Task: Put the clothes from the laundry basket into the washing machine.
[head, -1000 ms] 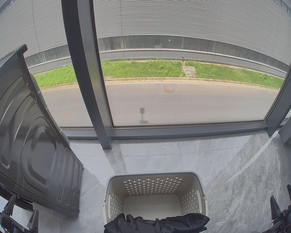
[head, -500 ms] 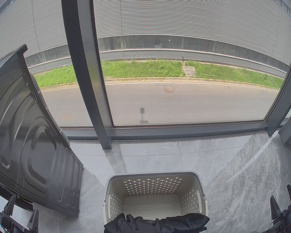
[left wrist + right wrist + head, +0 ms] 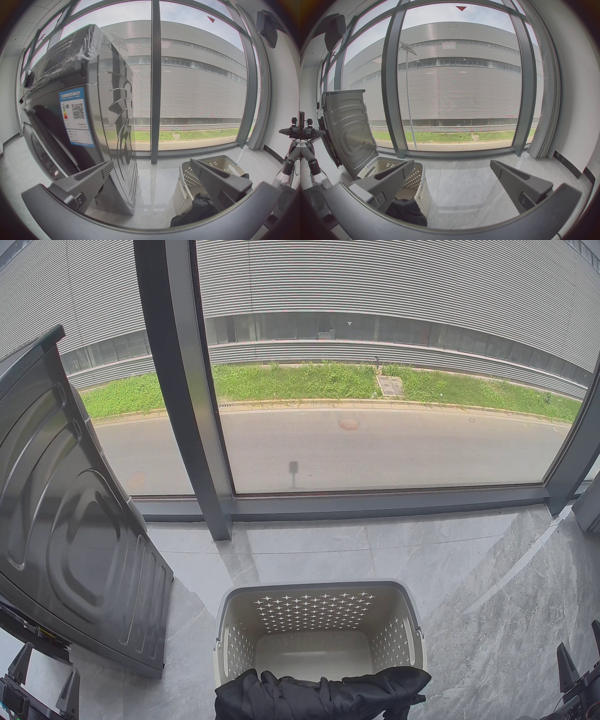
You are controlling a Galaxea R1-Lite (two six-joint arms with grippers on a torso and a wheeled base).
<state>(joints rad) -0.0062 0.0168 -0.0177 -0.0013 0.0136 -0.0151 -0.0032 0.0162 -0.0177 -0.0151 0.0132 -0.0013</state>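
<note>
A pale perforated laundry basket stands on the floor straight ahead. Black clothes hang over its near rim; the rest of the inside is bare. The dark grey washing machine stands to the basket's left. My left gripper is open, low at the near left, in front of the machine. My right gripper is open, low at the near right, well clear of the basket. The left wrist view has the left gripper between the washing machine and the basket with the clothes. Beyond the right gripper, the right wrist view shows the basket.
A glass window wall with a thick dark post closes off the far side. Grey marble floor lies free to the right of the basket and behind it. A curtain hangs at the far right corner.
The head camera has shifted, so the basket and machine sit slightly higher in the picture and more of the clothes shows. Both grippers have moved a little.
</note>
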